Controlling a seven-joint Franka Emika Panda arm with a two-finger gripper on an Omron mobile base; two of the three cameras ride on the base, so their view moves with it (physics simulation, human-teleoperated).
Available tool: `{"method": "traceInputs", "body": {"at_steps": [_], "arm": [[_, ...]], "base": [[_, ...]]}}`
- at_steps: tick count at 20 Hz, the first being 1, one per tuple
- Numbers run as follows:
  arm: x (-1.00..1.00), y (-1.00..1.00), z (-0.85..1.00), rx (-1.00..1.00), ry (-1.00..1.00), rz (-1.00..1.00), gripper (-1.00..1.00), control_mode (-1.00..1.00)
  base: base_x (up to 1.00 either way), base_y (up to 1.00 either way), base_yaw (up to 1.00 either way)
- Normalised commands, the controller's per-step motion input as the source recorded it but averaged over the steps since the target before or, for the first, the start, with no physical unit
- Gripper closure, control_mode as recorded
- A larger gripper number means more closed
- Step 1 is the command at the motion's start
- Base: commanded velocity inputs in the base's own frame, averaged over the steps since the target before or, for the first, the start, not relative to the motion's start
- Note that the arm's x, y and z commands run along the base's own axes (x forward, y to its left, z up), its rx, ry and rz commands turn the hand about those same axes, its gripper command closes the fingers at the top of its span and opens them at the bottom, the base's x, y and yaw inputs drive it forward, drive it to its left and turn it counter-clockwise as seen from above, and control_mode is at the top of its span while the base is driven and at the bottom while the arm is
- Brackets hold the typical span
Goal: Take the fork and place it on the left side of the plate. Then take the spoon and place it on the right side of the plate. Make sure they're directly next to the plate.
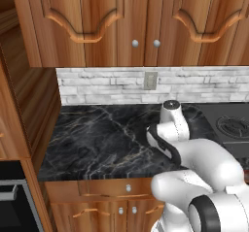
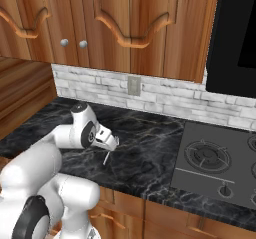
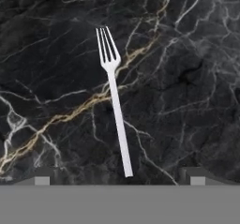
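Fork lies free on the dark marble surface, tool wide open above it

Fork point(image 3: 115, 110), slim and silver-grey, lies flat on the black veined marble surface point(image 3: 187, 54). In the hand view its tines point toward the top of the picture and its handle runs down toward the bottom, ending between the two dark fingertips point(image 3: 42, 178), nearer the middle than either of them. The tool point(image 3: 119, 181) stands fully open and holds nothing; neither fingertip touches the fork.

In the right base view the tool point(image 2: 110, 144) hangs just above the surface at the end of the bent white arm, with the fork point(image 2: 105, 158) showing as a thin pale sliver directly below it. A gas hob point(image 2: 215, 160) sits well apart to the right, and wooden cabinets point(image 2: 125, 18) hang above the grey stone backsplash point(image 2: 165, 95).
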Motion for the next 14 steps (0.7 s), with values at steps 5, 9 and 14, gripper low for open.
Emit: {"method": "traceInputs", "body": {"at_steps": [5,9,14], "arm": [[0.50,0.00,-0.48,-0.06,0.09,0.01,-1.00,-1.00],[0.41,-0.04,-0.39,-0.03,0.04,0.01,-1.00,-1.00],[0.34,-0.15,-0.26,0.00,0.00,0.00,-1.00,-1.00]], "base": [[0.00,0.00,0.00],[0.00,0.00,0.00],[0.00,0.00,0.00]]}}
